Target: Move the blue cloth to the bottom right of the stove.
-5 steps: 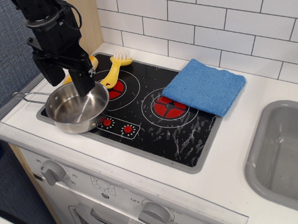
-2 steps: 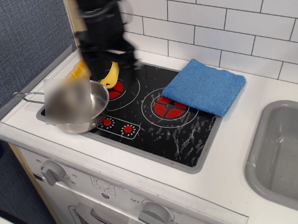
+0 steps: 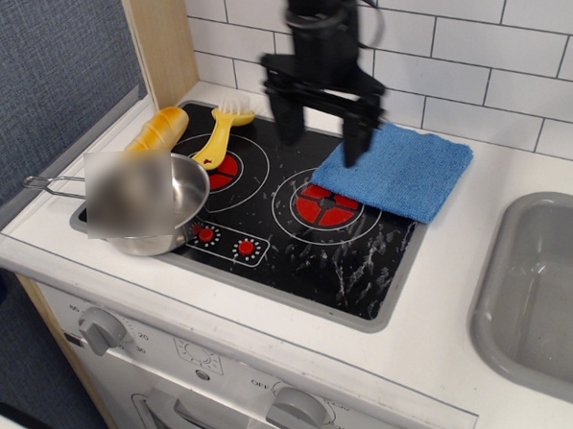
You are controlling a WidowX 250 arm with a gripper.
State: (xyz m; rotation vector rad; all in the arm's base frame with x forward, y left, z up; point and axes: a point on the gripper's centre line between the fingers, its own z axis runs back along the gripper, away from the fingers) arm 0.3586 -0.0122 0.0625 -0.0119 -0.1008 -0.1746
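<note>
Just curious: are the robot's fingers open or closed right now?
Open. The two fingers hang spread apart above the blue cloth's left edge, holding nothing.

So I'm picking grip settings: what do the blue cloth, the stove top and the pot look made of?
The blue cloth looks like soft terry fabric: matte, nubbly, with a folded edge. The stove seems glossy black plastic or glass with a grey rim; it shows reflections and white scuffs. The pot looks like polished steel, shiny inside, with a thin wire handle, though part of it is blurred.
</note>
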